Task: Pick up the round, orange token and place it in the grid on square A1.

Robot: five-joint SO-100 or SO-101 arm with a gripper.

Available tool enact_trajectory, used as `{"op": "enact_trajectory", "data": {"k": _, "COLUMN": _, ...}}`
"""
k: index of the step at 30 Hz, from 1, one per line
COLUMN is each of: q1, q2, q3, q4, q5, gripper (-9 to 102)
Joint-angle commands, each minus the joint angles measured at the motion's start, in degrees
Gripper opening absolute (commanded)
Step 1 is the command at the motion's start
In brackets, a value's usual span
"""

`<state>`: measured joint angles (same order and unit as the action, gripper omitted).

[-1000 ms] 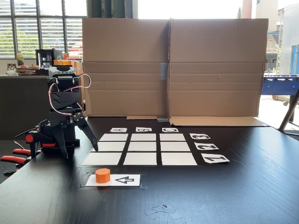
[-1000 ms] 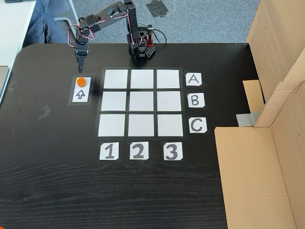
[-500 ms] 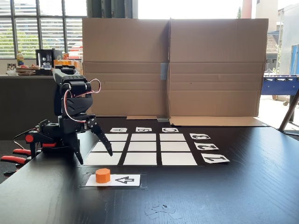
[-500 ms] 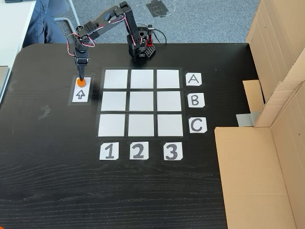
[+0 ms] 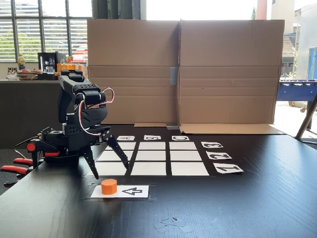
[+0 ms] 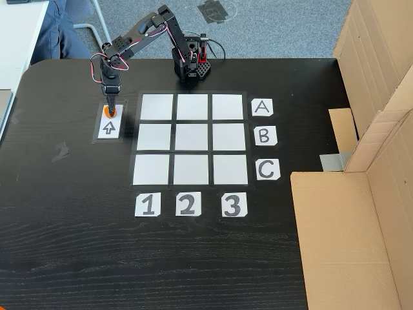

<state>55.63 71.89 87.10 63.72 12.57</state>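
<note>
The orange token [image 5: 109, 186] sits on a white strip with a black arrow [image 5: 130, 191] in front of the grid [image 5: 151, 156]. My gripper [image 5: 110, 171] hangs open just above and behind the token, its two dark fingers spread wide to either side. In a fixed view from above, the gripper [image 6: 111, 110] covers most of the token [image 6: 105, 112], of which an orange edge shows. Square A1 [image 6: 157, 107] is the blank grid [image 6: 191, 137] cell nearest the token; in the front view, A1 [image 5: 111, 166] lies behind the spread fingers.
Labels A B C [image 6: 262, 136] and 1 2 3 [image 6: 186, 204] edge the grid. A cardboard wall [image 5: 181, 72] stands behind the table, and cardboard [image 6: 348, 226] lies on its right side. Red clamps [image 5: 15, 168] hold the arm base [image 6: 190, 64]. Tape scraps [image 5: 171, 224] lie near the front edge.
The arm has reached out and come down over the token. The fingers, already open a second ago, have stayed spread wide. The token has not moved.
</note>
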Motion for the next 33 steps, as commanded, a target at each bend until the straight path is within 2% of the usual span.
{"op": "enact_trajectory", "data": {"k": 1, "q1": -0.18, "q2": 0.00, "q3": -2.20, "q4": -0.44, "q5": 0.62, "gripper": 33}}
{"op": "enact_trajectory", "data": {"k": 33, "q1": 1.49, "q2": -10.46, "q3": -9.23, "q4": -0.70, "q5": 1.49, "gripper": 32}}
